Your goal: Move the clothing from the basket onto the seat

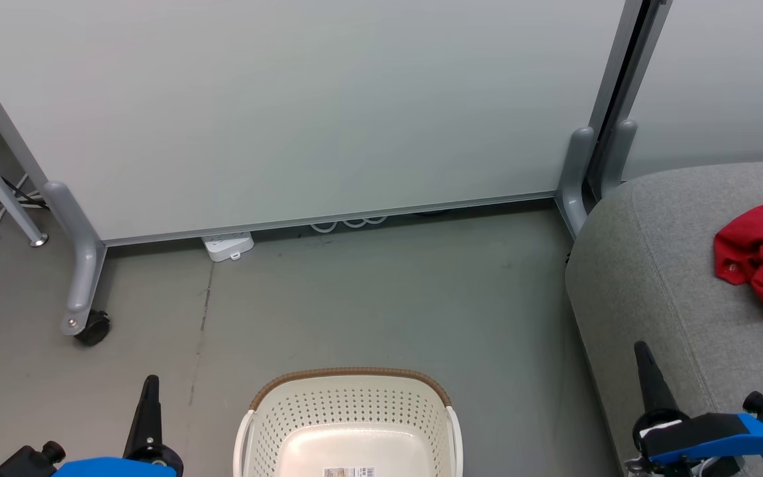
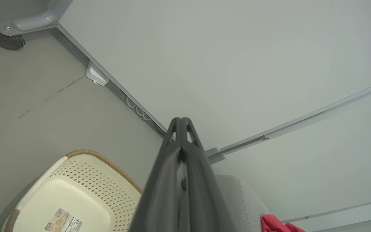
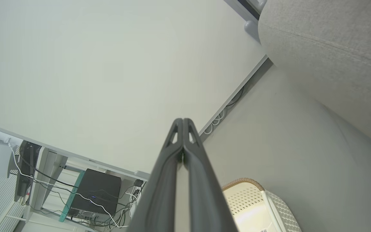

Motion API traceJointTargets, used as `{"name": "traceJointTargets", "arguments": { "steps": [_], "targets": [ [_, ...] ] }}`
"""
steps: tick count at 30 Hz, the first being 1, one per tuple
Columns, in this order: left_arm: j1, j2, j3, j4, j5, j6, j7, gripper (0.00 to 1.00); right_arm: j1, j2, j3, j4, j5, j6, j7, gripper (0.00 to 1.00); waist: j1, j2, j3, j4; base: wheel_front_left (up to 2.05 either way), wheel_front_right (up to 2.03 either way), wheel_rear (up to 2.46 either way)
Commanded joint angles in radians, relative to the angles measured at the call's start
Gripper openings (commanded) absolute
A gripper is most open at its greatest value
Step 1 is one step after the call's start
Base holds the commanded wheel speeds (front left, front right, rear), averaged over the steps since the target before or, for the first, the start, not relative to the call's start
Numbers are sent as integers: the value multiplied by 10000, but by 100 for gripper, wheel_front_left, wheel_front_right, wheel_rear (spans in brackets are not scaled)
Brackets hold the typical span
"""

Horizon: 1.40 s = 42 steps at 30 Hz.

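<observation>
1. clothing [image 1: 762,255]: red crumpled heap lying on top of the seat [image 1: 660,278], at the right edge of the head view. White trim shows on its lower-right side. The frame edge cuts it off, so I can't tell its long axis; the visible part runs diagonally, from far-left to near-right.
2. The seat is grey and rounded, with its curved corner pointing toward the floor gap.
3. basket [image 1: 348,375]: on the floor [image 1: 381,298], bottom centre of the head view, well apart from the clothing and left of the seat. Brown rim on the far side, white handles left and right. Its cream bottom and barcode sticker are in plain view.
4. left gripper [image 1: 150,397]: lower left, fingers pressed together with nothing between them, pointing away from the robot, just left of the basket.
5. right gripper [image 1: 643,361]: lower right, over the seat's near edge, fingers closed on nothing, near the clothing but not touching it.
6. Background: white partition panel [image 1: 302,106] on grey feet, caster [image 1: 93,328] at left, power strip [image 1: 228,246] under the panel's bottom edge.
</observation>
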Motion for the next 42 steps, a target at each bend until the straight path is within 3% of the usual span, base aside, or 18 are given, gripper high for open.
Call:
{"name": "traceJointTargets", "arguments": {
  "steps": [1,42],
  "targets": [
    [-255,42,105,-143,-269,-30,71,0,-258,11,-42,-90,313,-3,42,0,0,0,0,-4,0,0,0],
    [-514,46,607,-457,-3989,-49,1093,0,-603,24,-369,-21,4547,-6,646,0,0,0,5,-131,0,0,0]
  ]
}}
